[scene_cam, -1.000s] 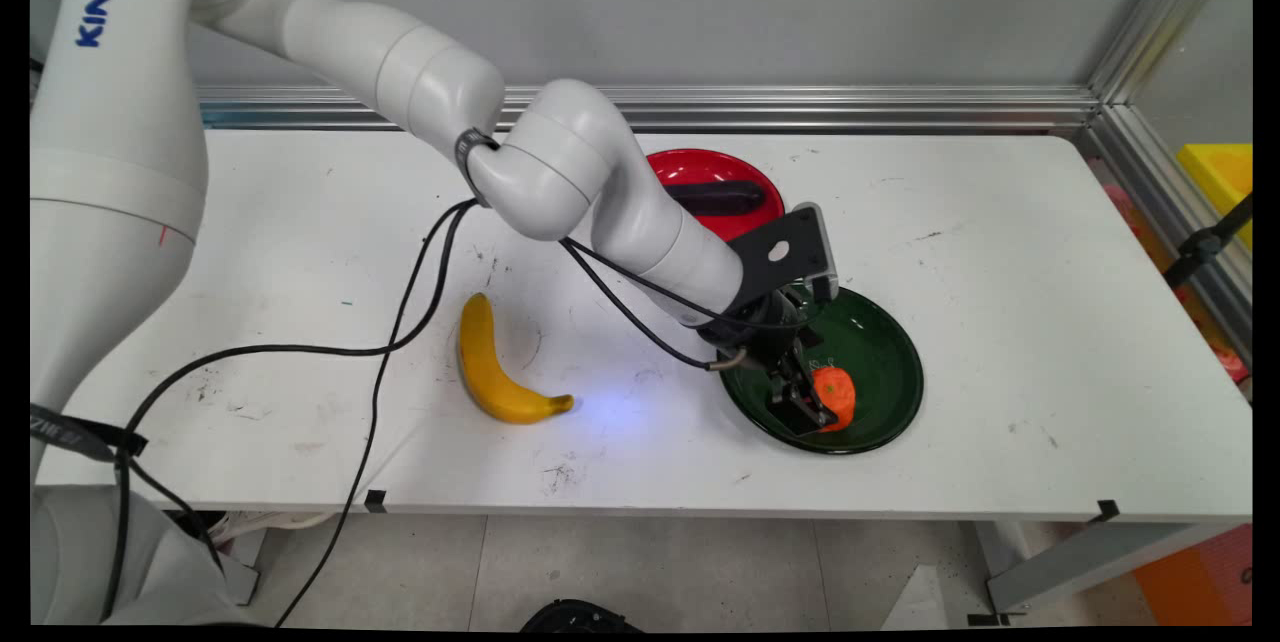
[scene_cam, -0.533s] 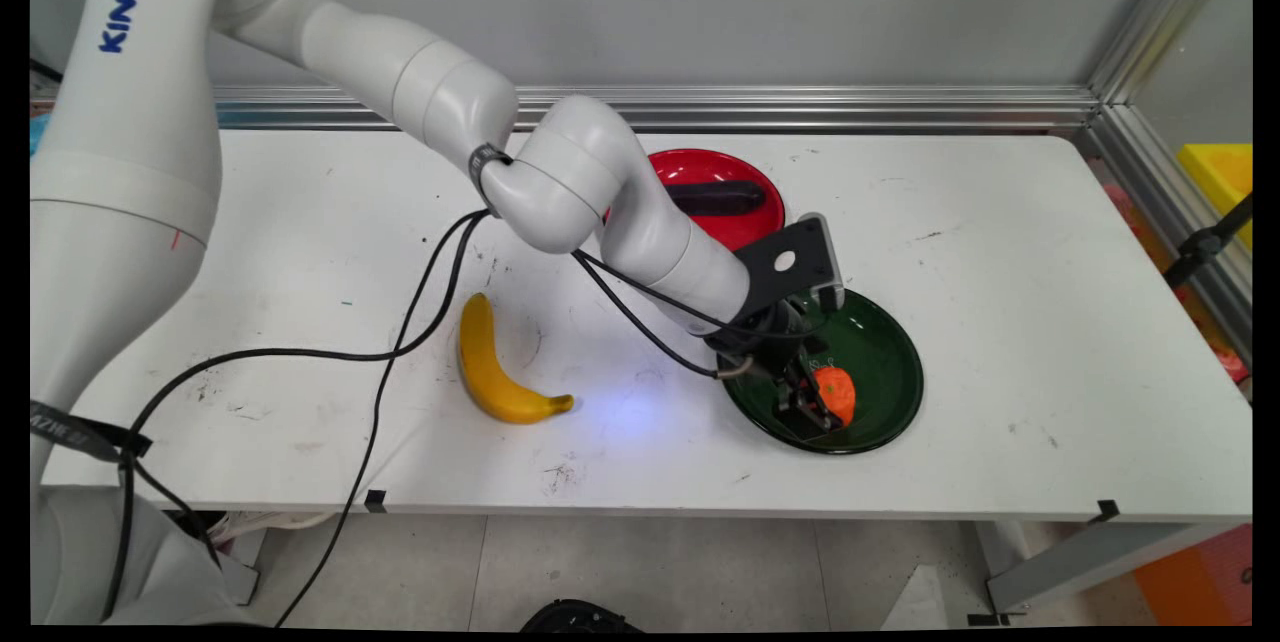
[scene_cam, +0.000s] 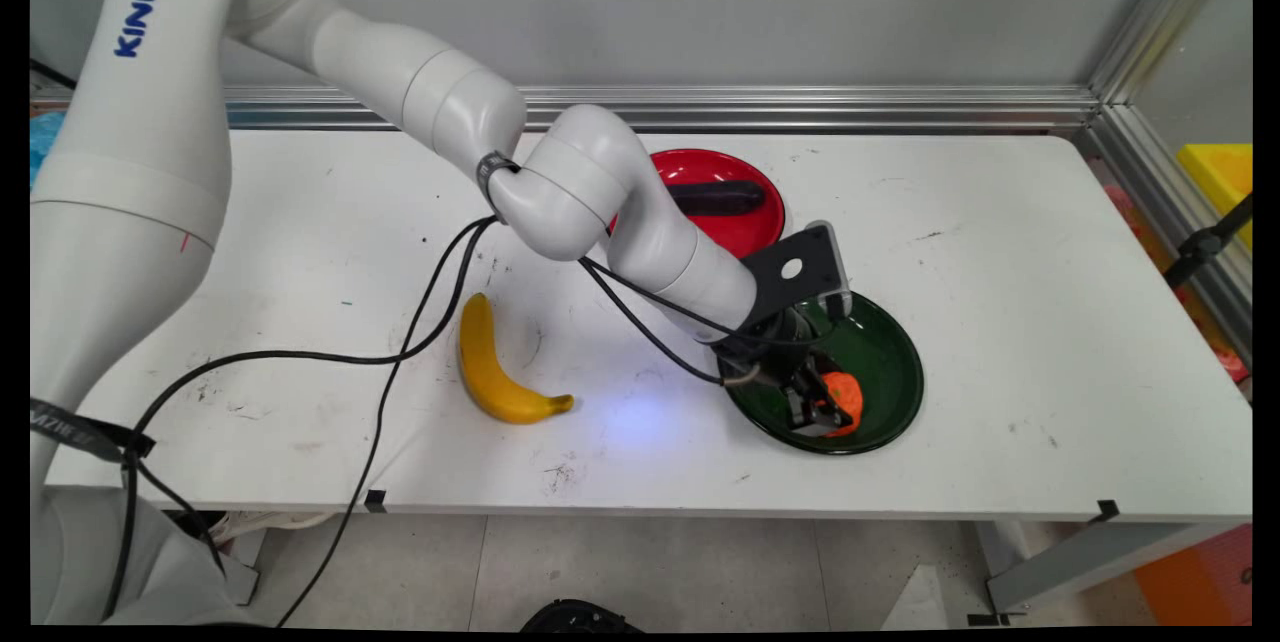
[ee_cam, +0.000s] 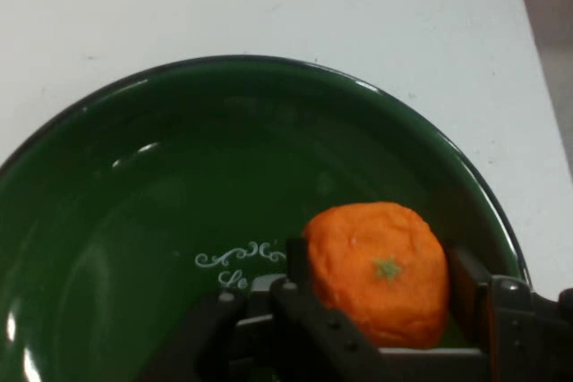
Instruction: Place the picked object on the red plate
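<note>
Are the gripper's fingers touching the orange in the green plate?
Touching. The hand view shows both fingers pressed against the orange's sides, no gap visible.

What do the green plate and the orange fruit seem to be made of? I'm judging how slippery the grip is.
Green plate: glossy, hard-looking, probably glazed ceramic or enamel; it shows sharp highlights and printed white script. Orange fruit: matte, slightly lumpy, likely soft foam or plastic, not certain. The hand brackets it.

White table (scene_cam: pixel 1000 252). Green plate (scene_cam: pixel 890 367), near right of centre, holding an orange fruit (scene_cam: pixel 843 395). Red plate (scene_cam: pixel 735 222), just beyond it toward the far side, holding a dark oblong item (scene_cam: pixel 715 196). Yellow banana (scene_cam: pixel 492 369), lying left of the green plate, apart from it.
</note>
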Controlling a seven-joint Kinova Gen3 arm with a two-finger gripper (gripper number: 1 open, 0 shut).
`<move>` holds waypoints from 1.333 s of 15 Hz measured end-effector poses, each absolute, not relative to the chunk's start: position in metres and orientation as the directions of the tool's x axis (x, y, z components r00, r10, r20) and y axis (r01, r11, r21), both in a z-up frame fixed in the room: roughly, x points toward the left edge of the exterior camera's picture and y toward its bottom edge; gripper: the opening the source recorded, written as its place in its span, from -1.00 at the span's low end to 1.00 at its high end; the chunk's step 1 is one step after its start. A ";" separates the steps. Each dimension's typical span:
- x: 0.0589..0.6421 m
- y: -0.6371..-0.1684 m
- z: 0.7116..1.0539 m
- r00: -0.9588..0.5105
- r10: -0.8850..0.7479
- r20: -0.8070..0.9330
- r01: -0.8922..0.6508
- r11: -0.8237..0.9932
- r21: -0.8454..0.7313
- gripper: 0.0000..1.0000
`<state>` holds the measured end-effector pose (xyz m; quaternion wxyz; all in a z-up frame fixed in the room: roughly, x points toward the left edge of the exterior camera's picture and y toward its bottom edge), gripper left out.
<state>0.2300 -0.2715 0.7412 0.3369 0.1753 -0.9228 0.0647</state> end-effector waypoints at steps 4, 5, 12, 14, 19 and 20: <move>0.231 -0.275 0.756 -0.692 -0.283 0.664 -0.372 0.928 0.008 -1.00; 0.233 -0.275 0.763 -0.687 -0.282 0.670 -0.372 0.928 0.010 -1.00; 0.283 -0.290 0.818 -0.669 -0.264 0.694 -0.377 0.926 -0.011 -1.00; 0.306 -0.299 0.827 -0.678 -0.256 0.689 -0.380 0.925 -0.030 -1.00; 0.357 -0.324 0.837 -0.699 -0.244 0.672 -0.391 0.918 -0.074 -1.00; 0.365 -0.329 0.837 -0.703 -0.241 0.669 -0.392 0.916 -0.081 -1.00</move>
